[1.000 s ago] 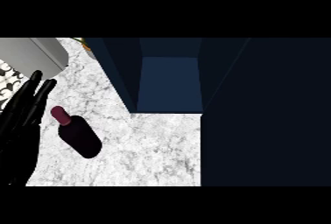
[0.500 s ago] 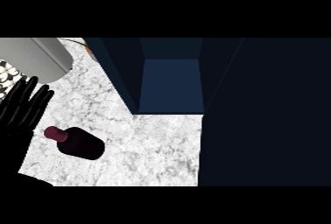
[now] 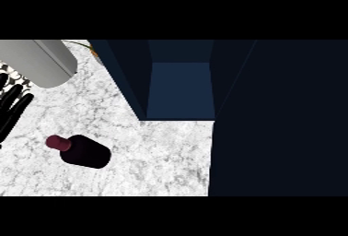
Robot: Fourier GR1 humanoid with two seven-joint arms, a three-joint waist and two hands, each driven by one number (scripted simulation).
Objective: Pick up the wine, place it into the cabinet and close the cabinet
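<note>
Left hand (image 3: 15, 108) shows at the worktop's left edge, black fingers straight and spread, holding nothing; a grey cylindrical object stands in the far-left corner above it; the right hand is not in view. Over the last second the hand has slid off toward the left edge; the wine bottle (image 3: 85, 151), which lay nearer the fingers a second ago, now sits apart from them on the marble worktop (image 3: 163, 156), in its near-left part, dark body with a maroon cap pointing left. Whether bottle or viewpoint shifted I cannot tell. The cabinet (image 3: 180, 90) stands open at the far edge, blue interior showing; so the pick-up is, by my reading, not yet done, and the bottle remains well short of the cabinet.
</note>
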